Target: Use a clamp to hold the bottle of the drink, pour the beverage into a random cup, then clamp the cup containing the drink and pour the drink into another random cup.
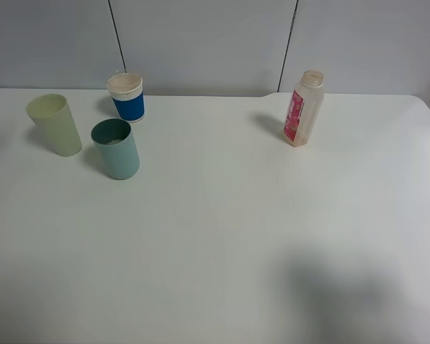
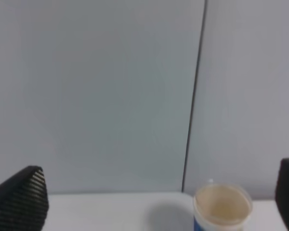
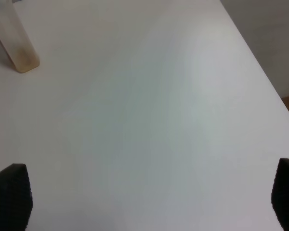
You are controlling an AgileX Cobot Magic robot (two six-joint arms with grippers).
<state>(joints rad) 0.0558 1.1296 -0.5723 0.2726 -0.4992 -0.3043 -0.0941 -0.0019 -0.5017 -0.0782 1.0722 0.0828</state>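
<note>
Standing bottle (image 1: 302, 110) near table edge (image 1: 344, 94)

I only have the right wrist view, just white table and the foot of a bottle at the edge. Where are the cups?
Observer: Three cups stand grouped at the table's far left in the high view: a yellow-green cup, a teal cup and a blue cup behind them.
Operator: Does the bottle have its cap on?
Observer: No, the bottle stands upright with its neck open, far right, apart from the cups.
Operator: Is the left tool near anything?
Observer: The left tool is open and empty, with the blue cup ahead of it by the wall.
</note>
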